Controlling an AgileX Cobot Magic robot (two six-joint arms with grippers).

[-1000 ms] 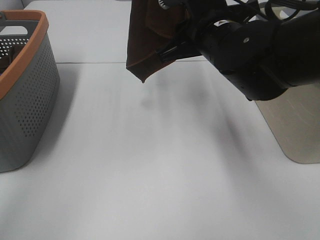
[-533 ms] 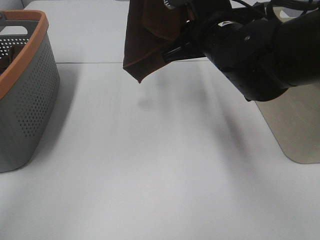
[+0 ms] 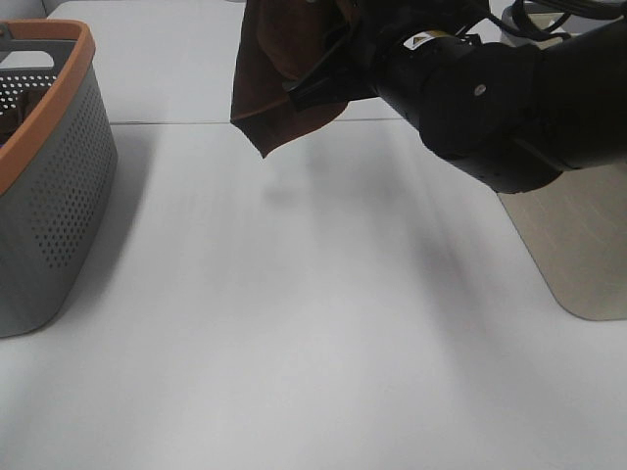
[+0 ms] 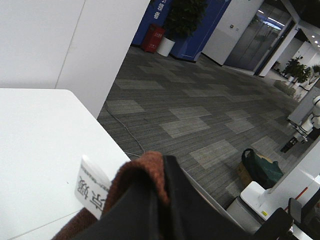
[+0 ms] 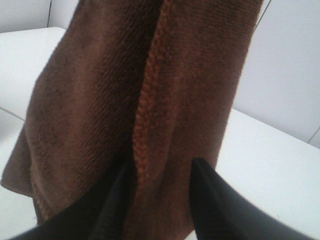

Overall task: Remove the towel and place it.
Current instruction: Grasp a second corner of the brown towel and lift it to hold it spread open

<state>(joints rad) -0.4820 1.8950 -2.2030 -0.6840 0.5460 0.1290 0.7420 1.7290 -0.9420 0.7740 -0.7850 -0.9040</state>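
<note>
The dark brown towel [image 3: 279, 69] hangs in the air over the far middle of the white table [image 3: 294, 323], its lowest corner pointing down. My right gripper [image 3: 313, 93] reaches in from the right and is shut on a fold of it. In the right wrist view the towel [image 5: 150, 100] fills the gap of the right gripper [image 5: 160, 167]. In the left wrist view my left gripper [image 4: 162, 172] is shut on the towel's [image 4: 132, 175] edge beside its white tag [image 4: 92, 187]. The left gripper is above the exterior view's top edge.
A grey perforated basket [image 3: 59, 166] with an orange rim stands at the left edge of the table. A beige, rounded container [image 3: 578, 245] sits at the right, partly hidden behind my right arm [image 3: 509, 98].
The towel and my right arm have shifted a little to the left, and the towel's hanging corner has swung left with them. Both grips are unchanged.
</note>
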